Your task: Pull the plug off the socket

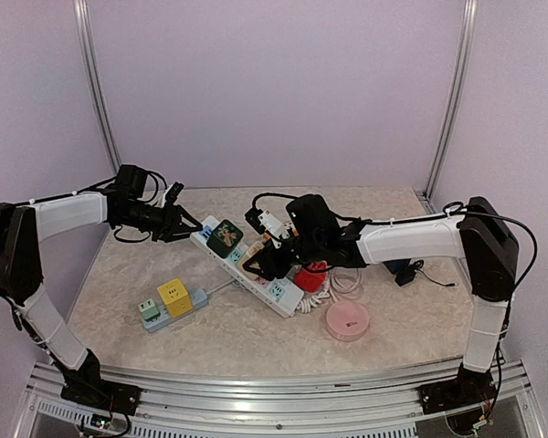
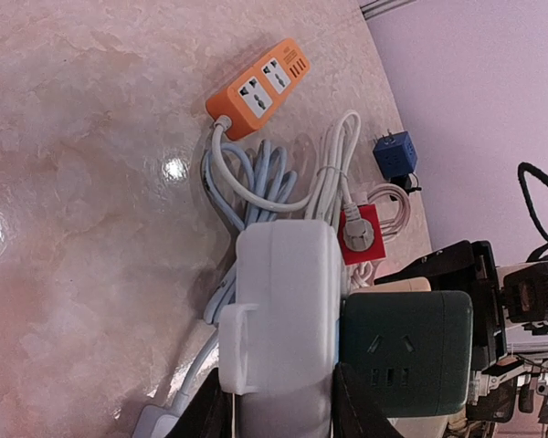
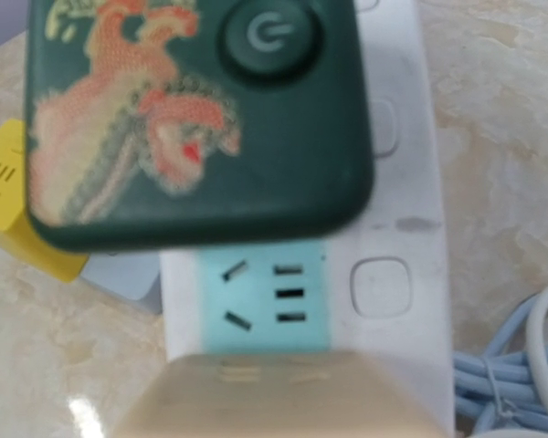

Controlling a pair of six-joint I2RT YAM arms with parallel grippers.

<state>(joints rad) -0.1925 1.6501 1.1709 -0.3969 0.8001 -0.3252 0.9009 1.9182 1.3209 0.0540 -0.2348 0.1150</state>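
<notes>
Now, the left pincer (image 2: 279,415) has its dark fingers (image 2: 205,411) pressed against both sides of the long white plastic power strip (image 2: 288,292), clamped on its end. That strip is held diagonally above the marble-patterned counter (image 1: 256,342). Plugged into it near the left arm sits the dark green cube-shaped adapter with a dragon print and a round power button (image 3: 201,119). Just beside that comes a bare teal socket face (image 3: 265,297), and then the beige plastic plug (image 3: 283,401), seated in the strip. The right pincer (image 1: 258,263) hovers right over that beige plug, jaws partway apart; I cannot tell whether it actually has hold of it. Off to the side are a yellow cube adapter (image 1: 173,292), a pink round disc (image 1: 347,321) and an orange power strip (image 2: 258,87) with coiled white cables.
</notes>
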